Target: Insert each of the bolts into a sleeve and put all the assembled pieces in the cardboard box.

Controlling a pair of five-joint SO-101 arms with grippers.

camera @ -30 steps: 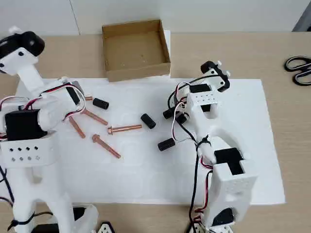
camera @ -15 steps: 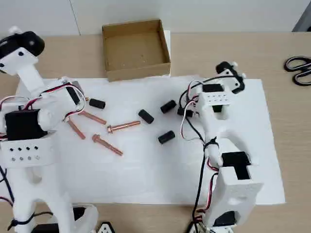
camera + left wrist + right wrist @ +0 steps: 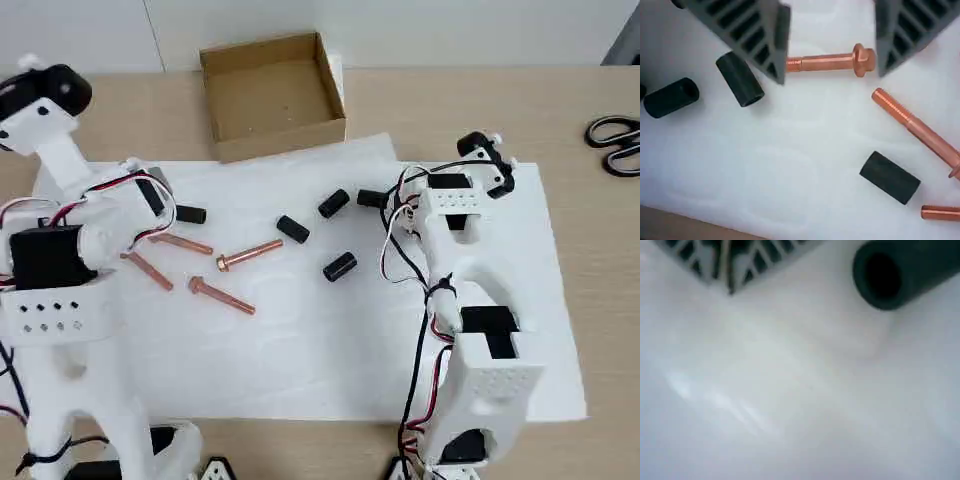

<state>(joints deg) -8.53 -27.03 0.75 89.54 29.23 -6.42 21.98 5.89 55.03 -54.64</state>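
Left wrist view: left gripper (image 3: 831, 72) jaws wide astride 1 bolt (image 3: 825, 62), sleeve (image 3: 740, 79) just beside

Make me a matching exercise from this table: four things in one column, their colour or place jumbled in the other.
1. cardboard box
2. scissors
3. bolts
4. sleeves

A. black, lying on the white sheet
B. copper-coloured
C. on the bare table, far right in the high view
D. brown, empty, past the sheet's far edge

Pairs: 1-D, 2-C, 3-B, 4-A.
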